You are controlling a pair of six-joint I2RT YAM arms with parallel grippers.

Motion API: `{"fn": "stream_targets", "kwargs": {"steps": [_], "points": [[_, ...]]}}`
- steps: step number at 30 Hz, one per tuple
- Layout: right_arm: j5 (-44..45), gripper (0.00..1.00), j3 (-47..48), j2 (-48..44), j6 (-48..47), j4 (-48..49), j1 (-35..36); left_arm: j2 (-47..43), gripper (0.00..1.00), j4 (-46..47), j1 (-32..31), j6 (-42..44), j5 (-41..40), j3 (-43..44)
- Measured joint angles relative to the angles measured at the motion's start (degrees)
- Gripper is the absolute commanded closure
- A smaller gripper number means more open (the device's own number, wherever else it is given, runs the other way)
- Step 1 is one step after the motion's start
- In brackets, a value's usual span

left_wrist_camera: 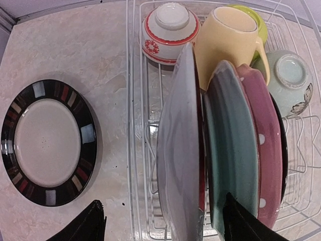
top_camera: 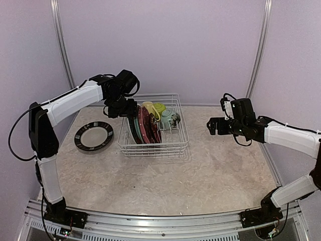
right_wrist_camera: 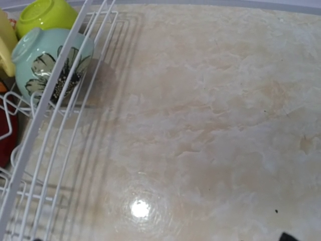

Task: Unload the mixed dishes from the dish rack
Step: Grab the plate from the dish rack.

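Observation:
The white wire dish rack stands mid-table. In the left wrist view it holds upright plates: a grey-backed dark red plate, a teal plate and a pink dotted plate. Behind them are a red-patterned white bowl, a pale yellow mug, a lime green bowl and a pale green bowl. My left gripper is open just above the plates, its fingers straddling the dark red plate. My right gripper is open and empty, right of the rack.
A black-rimmed plate with a pale centre lies flat on the table left of the rack. The right wrist view shows the rack's right wall, the pale green bowl and bare tabletop.

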Motion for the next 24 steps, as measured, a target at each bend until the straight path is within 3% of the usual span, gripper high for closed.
{"fn": "stream_targets", "kwargs": {"steps": [12,24], "points": [[0.22,0.0,-0.04,0.0,0.02,-0.15,0.0,4.9,0.61,-1.42,-0.02,-0.11,-0.11,3.74],[0.66,0.0,-0.5,0.0,0.2,-0.28,0.0,6.19,0.8,-2.27,-0.02,-0.28,-1.51,5.11]]}}
